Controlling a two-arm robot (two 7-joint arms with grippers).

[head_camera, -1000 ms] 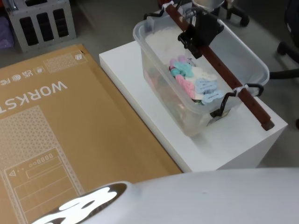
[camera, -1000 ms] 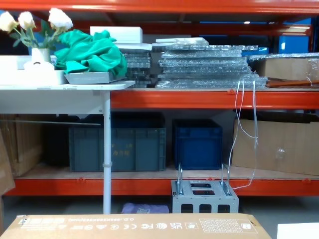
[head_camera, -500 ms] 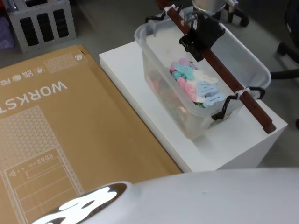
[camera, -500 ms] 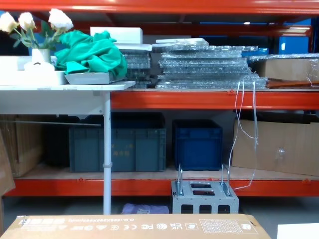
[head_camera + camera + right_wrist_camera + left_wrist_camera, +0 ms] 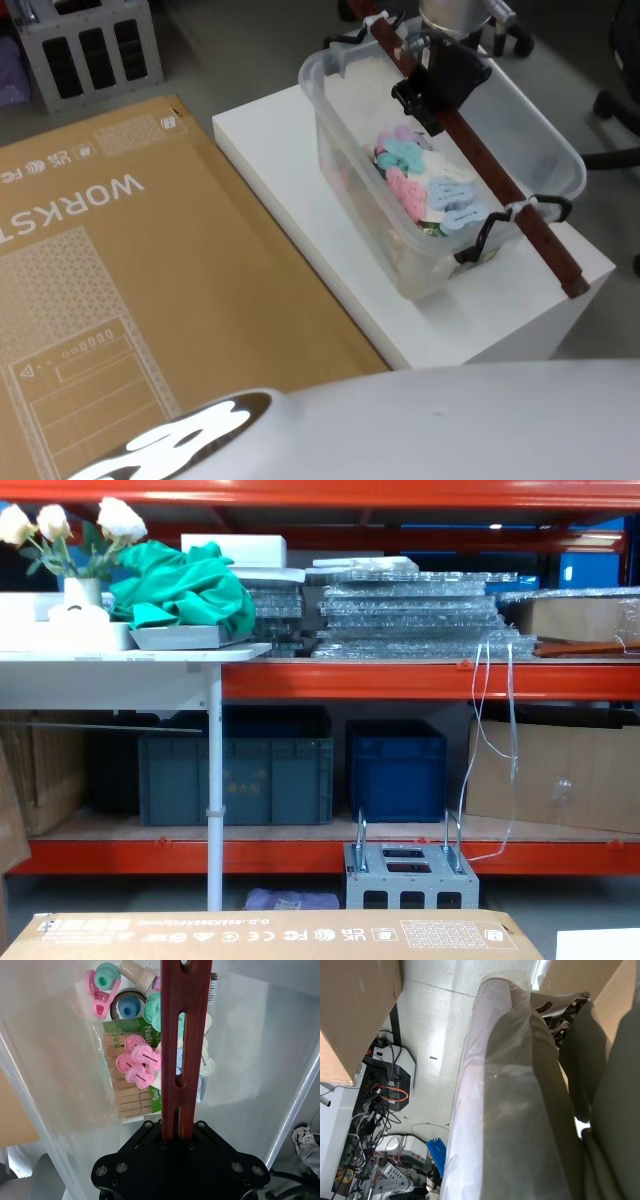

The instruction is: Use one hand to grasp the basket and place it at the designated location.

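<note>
**Basket held by its bar, close to the stand's right edge**

The right gripper (image 5: pixel 432 92) is clamped on the handle bar (image 5: pixel 478 158) of the basket (image 5: pixel 345 110), gripping it toward the far end rather than at its middle; in the right wrist view the dark red-brown bar runs straight into the black jaws, which are closed on it. The basket sits over the white stand (image 5: pixel 280 150), toward its far right corner, and whether its base touches the top or hangs just above it I cannot tell. Coloured pegs and small packets (image 5: pixel 137 1062) lie loose inside.

The main risk, as I judge it, is tilt: with the grip off-centre on the bar, the near end could sag, the load could slide that way and the bar could twist in the jaws. The bar is fixed to the rim only by black clips (image 5: pixel 487 238) and a white zip tie (image 5: pixel 522 208); a jerk could slip one. The near end of the bar also overhangs the stand's right edge, so a low swing might catch it.

The left gripper is parked near the robot's body, its fingers not discernible.
</note>
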